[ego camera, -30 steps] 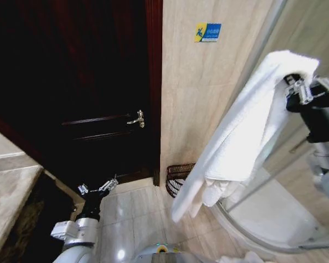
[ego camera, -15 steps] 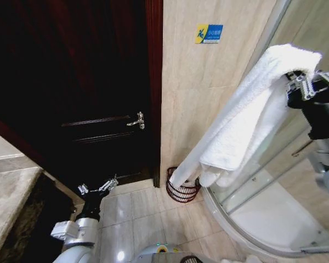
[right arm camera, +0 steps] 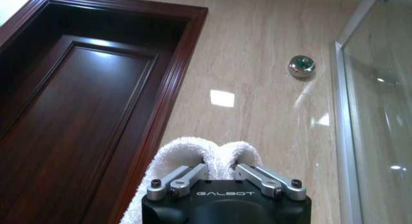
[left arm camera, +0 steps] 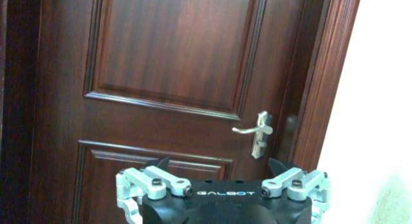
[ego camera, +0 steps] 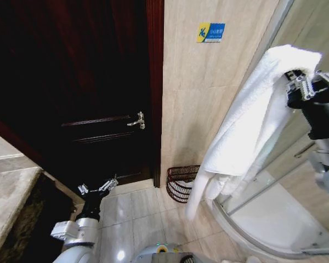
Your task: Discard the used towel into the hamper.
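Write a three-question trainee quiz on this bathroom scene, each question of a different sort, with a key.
1. True or false: the white towel hangs from the right claw.
2. Multiple choice: the hamper stands (A) on the floor against the tiled wall, beside the door frame; (B) inside the shower; (C) on the counter.
3. Fill in: the left claw is held low, fingers open, facing the dark wooden ____.

Key: 1 true; 2 A; 3 door.
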